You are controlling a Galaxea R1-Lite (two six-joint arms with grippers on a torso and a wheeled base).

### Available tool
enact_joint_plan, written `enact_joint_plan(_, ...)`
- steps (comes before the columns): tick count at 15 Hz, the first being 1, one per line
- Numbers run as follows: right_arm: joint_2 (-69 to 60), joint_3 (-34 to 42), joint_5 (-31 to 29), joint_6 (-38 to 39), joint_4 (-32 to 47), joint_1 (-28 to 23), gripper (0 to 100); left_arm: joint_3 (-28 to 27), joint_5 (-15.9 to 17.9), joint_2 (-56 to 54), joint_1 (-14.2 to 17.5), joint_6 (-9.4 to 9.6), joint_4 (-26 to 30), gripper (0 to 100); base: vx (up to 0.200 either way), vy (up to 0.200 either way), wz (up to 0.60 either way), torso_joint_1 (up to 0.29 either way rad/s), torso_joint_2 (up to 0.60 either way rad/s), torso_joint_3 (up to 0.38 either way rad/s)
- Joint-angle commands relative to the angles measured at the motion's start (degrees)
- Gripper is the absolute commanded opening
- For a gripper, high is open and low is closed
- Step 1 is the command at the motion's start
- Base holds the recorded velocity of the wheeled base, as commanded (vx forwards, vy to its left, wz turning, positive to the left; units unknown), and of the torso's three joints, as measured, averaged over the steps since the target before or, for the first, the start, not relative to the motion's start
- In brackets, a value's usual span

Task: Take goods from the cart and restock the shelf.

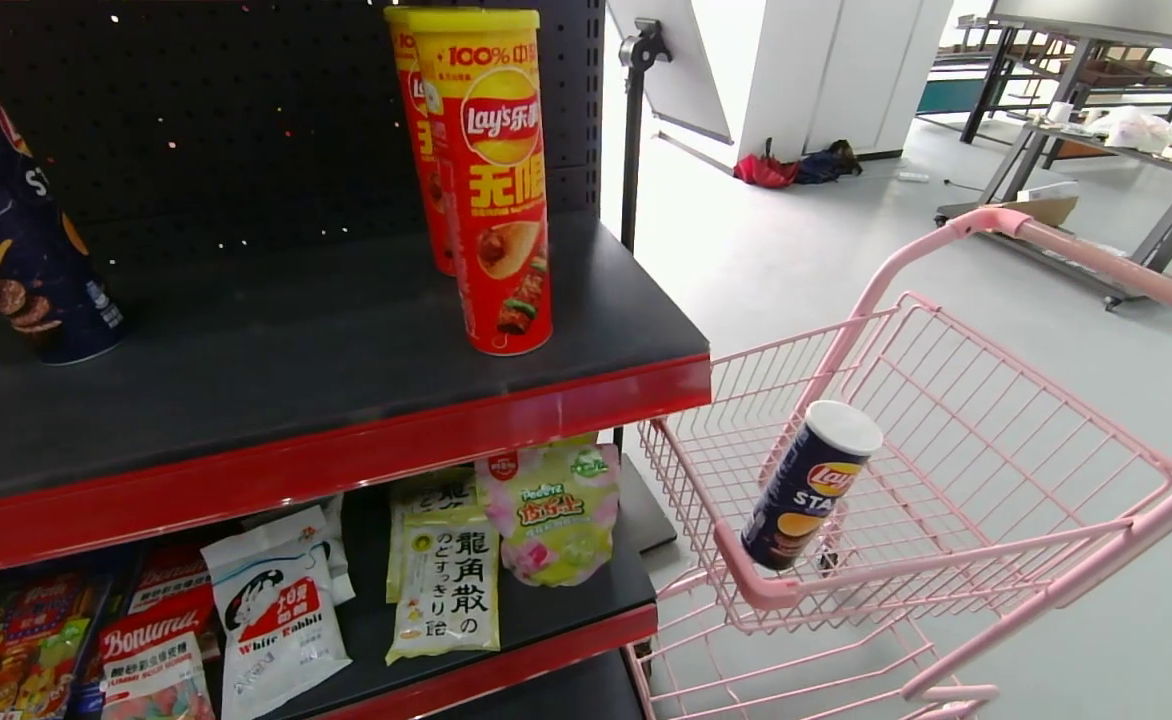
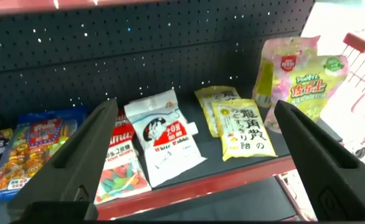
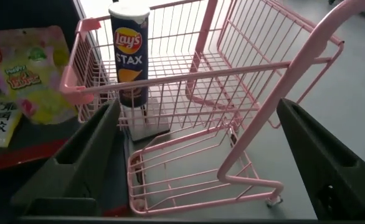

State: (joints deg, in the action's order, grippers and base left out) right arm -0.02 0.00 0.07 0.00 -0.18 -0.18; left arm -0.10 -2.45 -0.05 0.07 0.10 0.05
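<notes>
Dark blue cylindrical chip can with a white lid (image 1: 812, 485) is sitting tilted in the pink wire shopping cart (image 1: 1106, 262), tucked into the basket corner nearest the shelf. The black shelf with the red front strip (image 1: 346, 460) has two tall red chip cans with yellow lids (image 1: 494, 190), one behind the other near its right end, plus another dark blue can (image 1: 16, 240) at the far left. Left gripper (image 2: 195, 109) is spread wide and empty in front of the lower shelf, facing a white candy bag (image 2: 164, 137). Right gripper (image 3: 198, 106) gapes wide too, nothing in it, facing the cart with the can just beyond.
</notes>
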Motion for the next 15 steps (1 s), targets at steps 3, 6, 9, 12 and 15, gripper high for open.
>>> enact_joint_plan(3, 1.96, 0.0, 0.19, -0.26, 0.01, 0.01, 100, 0.01, -0.01, 0.05, 0.01, -0.01, 0.04, 100, 0.0, 0.0, 0.0, -0.097, 0.34, 0.248)
enact_joint_plan(6, 25.25, -23.2, 4.59, 6.86, -1.4, 3.43, 100, 0.01, -0.01, 0.05, 0.01, -0.01, 0.04, 100, 0.0, 0.0, 0.0, -0.018, 0.06, 0.036)
enact_joint_plan(9, 46.08, -30.23, 7.31, 4.92, -7.2, 8.27, 100, 0.01, -0.01, 0.05, 0.01, -0.01, 0.04, 100, 0.0, 0.0, 0.0, 0.0, 0.0, 0.0)
enact_joint_plan(12, 64.1, -26.63, 7.49, 10.11, -18.01, 9.15, 100, 0.01, -0.01, 0.05, 0.01, -0.01, 0.04, 100, 0.0, 0.0, 0.0, 0.0, 0.0, 0.0)
enact_joint_plan(15, 78.33, -18.81, 7.49, 10.9, -36.2, 11.17, 100, 0.01, -0.1, 0.05, 0.01, -0.01, 0.04, 100, 0.0, 0.0, 0.0, 0.0, 0.0, 0.0)
